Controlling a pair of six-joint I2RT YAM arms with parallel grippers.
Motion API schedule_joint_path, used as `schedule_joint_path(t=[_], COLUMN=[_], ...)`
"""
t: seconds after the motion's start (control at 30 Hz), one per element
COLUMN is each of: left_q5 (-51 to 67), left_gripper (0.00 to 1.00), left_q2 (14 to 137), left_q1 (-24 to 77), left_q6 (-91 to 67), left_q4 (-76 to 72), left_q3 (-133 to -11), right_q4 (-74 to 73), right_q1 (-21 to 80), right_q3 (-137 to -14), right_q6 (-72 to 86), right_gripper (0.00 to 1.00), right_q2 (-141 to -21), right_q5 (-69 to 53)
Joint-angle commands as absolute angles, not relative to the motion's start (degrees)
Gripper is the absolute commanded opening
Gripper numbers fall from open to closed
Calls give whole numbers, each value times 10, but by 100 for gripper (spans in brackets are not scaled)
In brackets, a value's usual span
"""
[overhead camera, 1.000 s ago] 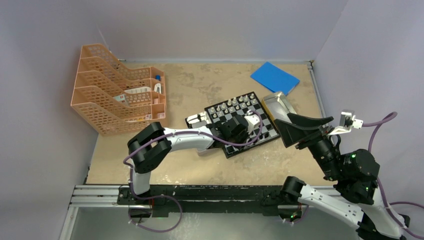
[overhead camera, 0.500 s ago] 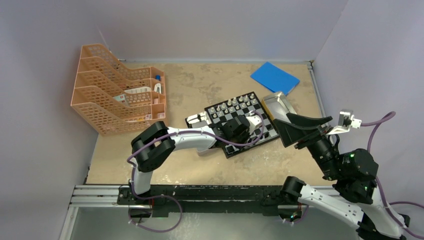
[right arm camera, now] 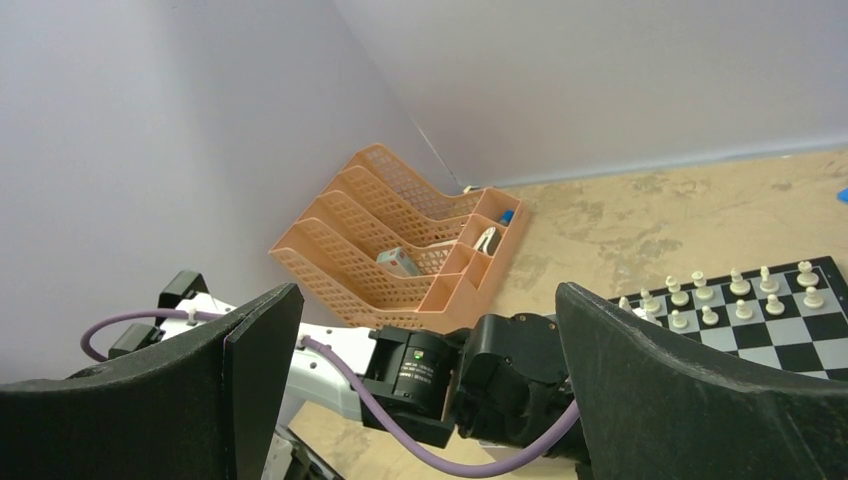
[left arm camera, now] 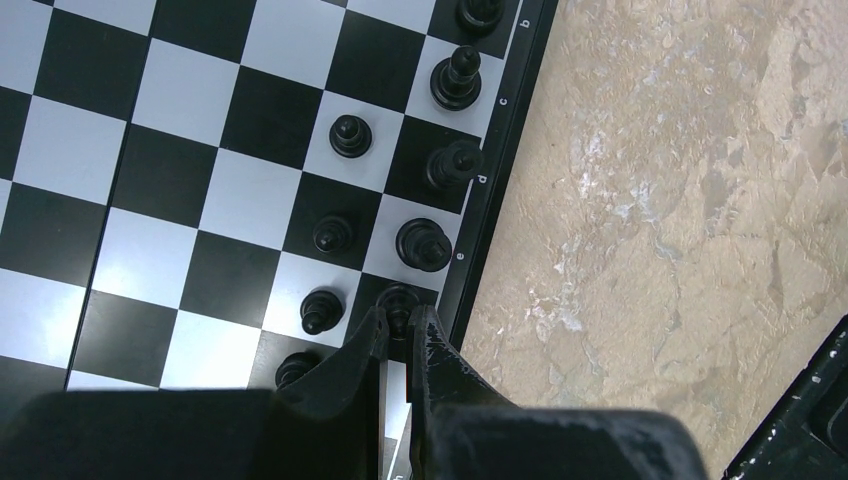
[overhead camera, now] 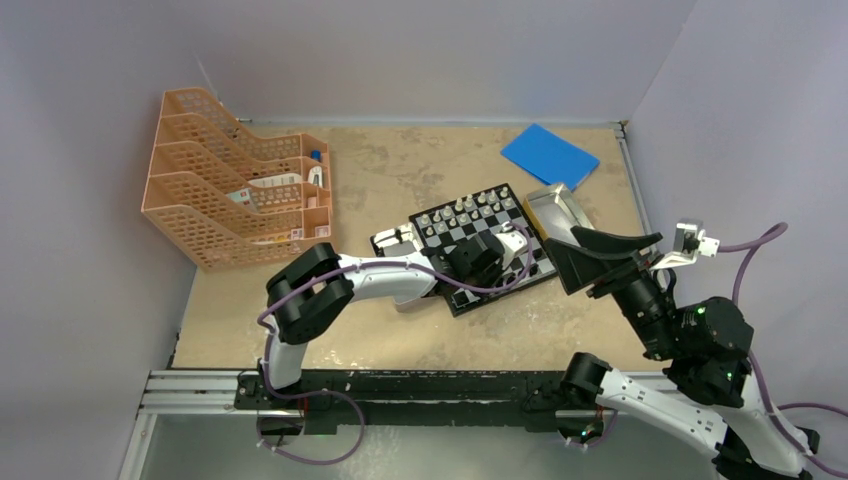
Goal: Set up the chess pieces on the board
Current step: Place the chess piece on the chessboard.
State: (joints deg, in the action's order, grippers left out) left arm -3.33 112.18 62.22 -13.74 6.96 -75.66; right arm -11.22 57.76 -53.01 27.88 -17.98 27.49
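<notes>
Left gripper (left arm camera: pixel 398 325) fingers are pinched nearly together on a black chess piece (left arm camera: pixel 398 300) at the chessboard (left arm camera: pixel 497 170) edge row. Right gripper (right arm camera: pixel 428 300) stands fully spread, empty.

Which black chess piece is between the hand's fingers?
The black piece on the edge square just below the letter e, between the left hand's fingertips; the other black pieces stand clear of it.

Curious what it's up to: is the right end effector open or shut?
Open. In the wrist view, the right end effector shows its two fingers spread wide apart, gripping nothing.
</notes>
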Motion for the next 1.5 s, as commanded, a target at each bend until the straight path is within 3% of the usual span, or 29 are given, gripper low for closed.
schedule_joint_path(t=[0.0,1.17,1.47], left_q5=[-50,-71,-72], left_gripper=[3,4,11], left_q2=[1125,1110,1115], left_q1=[628,640,641], left_q6=[-124,-120,-120], left_q4=[89,118,127], left_q3=[-773,-775,-779], right_q4=[-81,-65,-61], right_q1=[584,584,583], right_q3=[-528,-514,-512], right_q6=[278,280,281], right_gripper=[99,99,99], right_q2=[-178,-199,-202], right_q5=[272,261,260])
